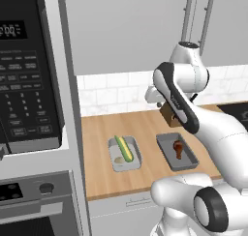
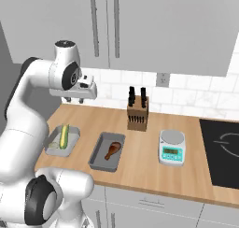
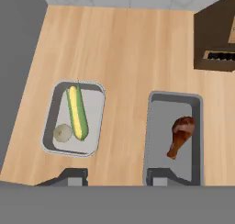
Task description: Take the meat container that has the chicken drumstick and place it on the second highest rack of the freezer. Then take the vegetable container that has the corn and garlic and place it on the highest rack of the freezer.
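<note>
Knife block (image 2: 137,113) near my backsplash; kitchen scale (image 2: 171,147) beside cooktop (image 2: 224,147); microwave (image 1: 26,75) above oven (image 1: 34,206).

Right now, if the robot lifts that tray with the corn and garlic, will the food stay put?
Probably not entirely. The garlic is roundish and lies loose, so it may roll. The corn nearly spans the vegetable container, so it should shift little. The tray's raised rim likely keeps both inside if it is held level.

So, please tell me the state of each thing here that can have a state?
tool: open, holding nothing, above the counter
meat container: on the counter, uncovered, holds the chicken drumstick
vegetable container: on the counter, uncovered, holds the corn and the garlic
upper cabinet doors: closed
kitchen scale: nothing on its plate
</note>
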